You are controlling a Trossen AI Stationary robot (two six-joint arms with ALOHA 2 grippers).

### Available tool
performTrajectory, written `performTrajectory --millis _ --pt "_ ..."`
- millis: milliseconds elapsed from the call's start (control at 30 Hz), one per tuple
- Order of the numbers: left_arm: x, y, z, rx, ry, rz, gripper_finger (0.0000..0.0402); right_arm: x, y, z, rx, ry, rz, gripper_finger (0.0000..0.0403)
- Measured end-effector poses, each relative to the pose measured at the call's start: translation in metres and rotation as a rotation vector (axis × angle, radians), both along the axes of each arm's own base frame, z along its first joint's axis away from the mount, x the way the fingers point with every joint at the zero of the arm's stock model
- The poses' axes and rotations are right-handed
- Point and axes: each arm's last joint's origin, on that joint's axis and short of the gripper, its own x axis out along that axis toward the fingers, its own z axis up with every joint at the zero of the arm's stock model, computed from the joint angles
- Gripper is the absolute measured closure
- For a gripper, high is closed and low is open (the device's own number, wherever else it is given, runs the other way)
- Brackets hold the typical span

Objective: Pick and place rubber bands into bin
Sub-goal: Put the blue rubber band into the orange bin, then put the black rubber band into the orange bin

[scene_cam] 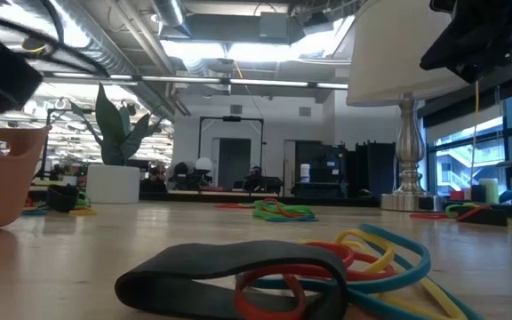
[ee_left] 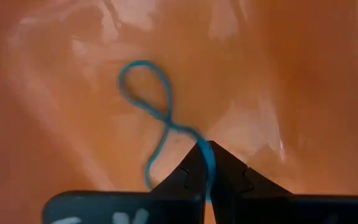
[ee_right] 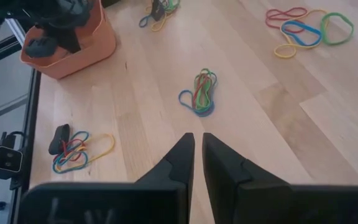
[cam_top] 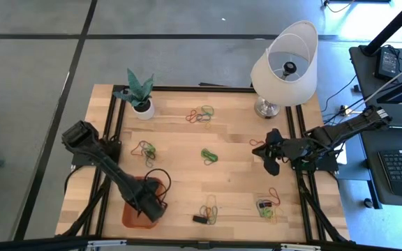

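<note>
Orange plastic bin [cam_top: 132, 213], shallow and rectangular with rounded corners, is seen at the near left of the wooden table [cam_top: 243, 181]. The left gripper [ee_left: 205, 155] is lowered inside it, its two dark fingers pressed together on a thin blue rubber band [ee_left: 146, 99], whose twisted loop is spread against the bin's orange floor. Small coloured rubber bands are scattered in clusters over the table: one near the white pot with a green plant [cam_top: 140, 94], one at the middle [cam_top: 209, 155], one toward the far edge [cam_top: 202, 114], and two along the near edge [cam_top: 210, 211]. Further right, the right gripper [ee_right: 197, 155] is held above bare wood, its jaws nearly together and empty. A white-shaded lamp [cam_top: 285, 66] is stood at the far right.
</note>
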Motion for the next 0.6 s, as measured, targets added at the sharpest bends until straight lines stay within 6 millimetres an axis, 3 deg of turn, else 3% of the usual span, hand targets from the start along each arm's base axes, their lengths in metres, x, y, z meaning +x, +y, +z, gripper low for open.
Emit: performTrajectory --millis 133,333,600 --pt "0.002 0.005 -0.001 -0.017 0.019 -0.021 0.038 0.0 0.0 0.0 0.002 0.0 -0.001 0.0366" --pt "0.002 0.011 0.008 -0.022 0.015 -0.025 0.0321 0.0 0.0 0.0 0.002 0.0 -0.001 0.0366" --pt "-0.012 0.024 0.041 -0.016 -0.027 0.005 0.0269 0.0 0.0 0.0 0.001 0.0 -0.001 0.0366"
